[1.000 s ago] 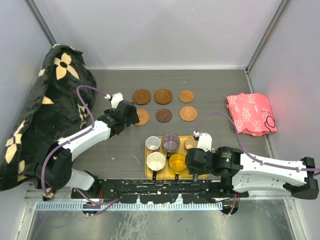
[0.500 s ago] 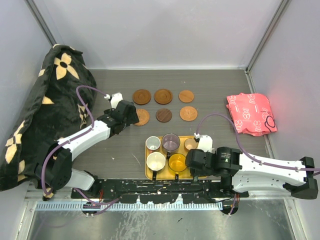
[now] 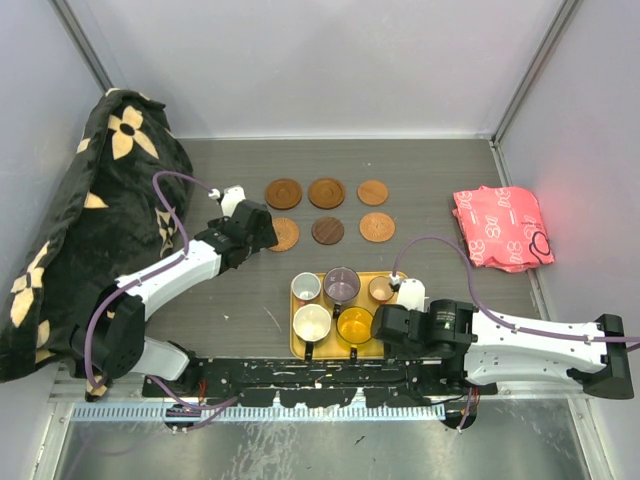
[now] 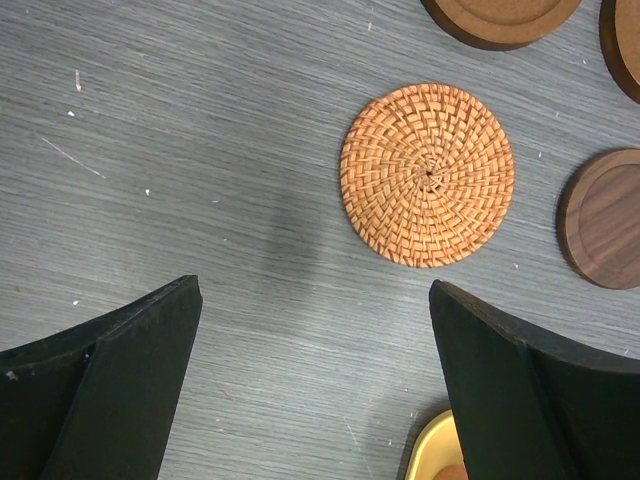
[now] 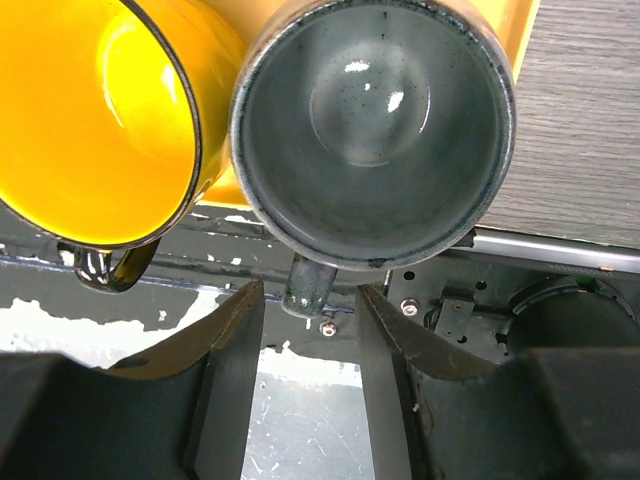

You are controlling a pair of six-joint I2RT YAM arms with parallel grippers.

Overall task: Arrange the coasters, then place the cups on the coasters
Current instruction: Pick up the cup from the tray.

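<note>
Six round coasters lie in two rows on the table, among them a woven one (image 3: 283, 234) (image 4: 428, 175) and a dark one (image 3: 327, 231) (image 4: 605, 220). My left gripper (image 3: 262, 228) (image 4: 315, 290) hangs open over bare table just beside the woven coaster. On the yellow tray (image 3: 363, 276) stand a white cup (image 3: 306, 287), a purple-grey cup (image 3: 341, 285), a small brown cup (image 3: 381, 289), a cream cup (image 3: 313, 322) and an orange-yellow cup (image 3: 354, 324) (image 5: 90, 110). My right gripper (image 3: 392, 335) (image 5: 308, 300) straddles the handle (image 5: 305, 285) of the grey-green cup (image 5: 372, 120), with a gap showing on both sides.
A large black bag with cream flowers (image 3: 90, 220) fills the left side. A pink-red packet (image 3: 500, 227) lies at the right by the wall. The tray sits close to the table's near edge, with the metal base rail (image 5: 560, 250) right below the cup handle.
My right gripper has slid a little toward the near edge, and its jaws have narrowed around the grey-green cup's handle. The left arm has stayed still.
</note>
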